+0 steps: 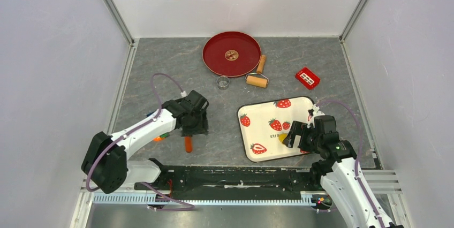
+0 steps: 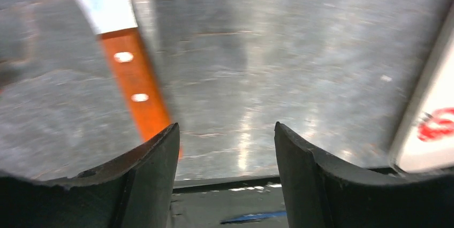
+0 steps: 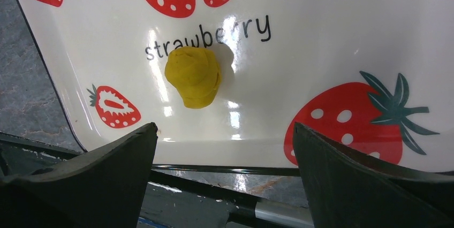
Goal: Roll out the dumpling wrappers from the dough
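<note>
My right hand (image 3: pixel 225 126) hangs wide open, empty, just short of the dough (image 3: pixel 194 76) on the tray (image 3: pixel 321 35), left hand (image 2: pixel 226 125) open, empty, beside the knife (image 2: pixel 136 83): I should centre on the lump, then pinch lightly.

The tabletop (image 1: pixel 160 62) looks like mottled grey stone with a dull sheen. The strawberry tray (image 3: pixel 332 51) is smooth and glossy, throwing bright glints. The yellow dough lump (image 3: pixel 194 76) is matt and creased. The knife (image 2: pixel 136 86) has a bare metal blade and a smooth orange handle.

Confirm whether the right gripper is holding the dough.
No, the dough lies on the tray, apart from the open right gripper.
</note>
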Available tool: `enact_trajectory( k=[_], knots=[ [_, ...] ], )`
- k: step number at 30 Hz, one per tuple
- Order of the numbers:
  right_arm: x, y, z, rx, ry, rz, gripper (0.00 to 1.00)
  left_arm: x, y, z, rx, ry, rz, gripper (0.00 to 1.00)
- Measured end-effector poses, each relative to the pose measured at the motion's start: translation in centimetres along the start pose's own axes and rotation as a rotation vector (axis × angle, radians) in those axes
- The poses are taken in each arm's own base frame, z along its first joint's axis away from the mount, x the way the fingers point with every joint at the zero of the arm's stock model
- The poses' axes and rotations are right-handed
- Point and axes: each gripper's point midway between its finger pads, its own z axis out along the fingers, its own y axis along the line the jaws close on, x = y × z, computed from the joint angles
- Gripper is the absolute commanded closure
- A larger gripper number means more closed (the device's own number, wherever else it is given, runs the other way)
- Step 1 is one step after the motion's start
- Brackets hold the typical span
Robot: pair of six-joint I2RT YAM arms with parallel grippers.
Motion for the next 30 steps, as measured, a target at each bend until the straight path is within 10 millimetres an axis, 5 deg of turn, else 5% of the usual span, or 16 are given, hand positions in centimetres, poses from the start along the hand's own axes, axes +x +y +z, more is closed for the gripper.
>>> enact_trajectory(
  k=[8, 13, 17, 27, 30],
  knots=[
    [0.4, -0.4, -0.1, 0.017, 0.018, -0.010, 0.02, 0.4, -11.9, -0.5, 0.414, 0.017, 0.031, 0.35],
    [0.5, -0.5, -0.1, 0.022, 0.021, -0.010, 0.02, 1.3, -16.7, 0.5, 0.563, 0.068, -0.007, 0.37],
    [0.5, -0.5, -0.2, 0.022, 0.022, -0.009, 0.02, 2.0, -18.7, 1.8, 0.603, 0.108, -0.031, 0.43],
    [-0.2, -0.2, -0.6, 0.017, 0.000, -0.013, 0.02, 3.3, -19.3, 4.4, 0.591, 0.161, -0.060, 0.57],
    [-0.2, -0.1, -0.6, 0.017, -0.002, -0.013, 0.02, 3.2, -19.7, 4.6, 0.606, 0.152, -0.067, 0.69]
  ],
)
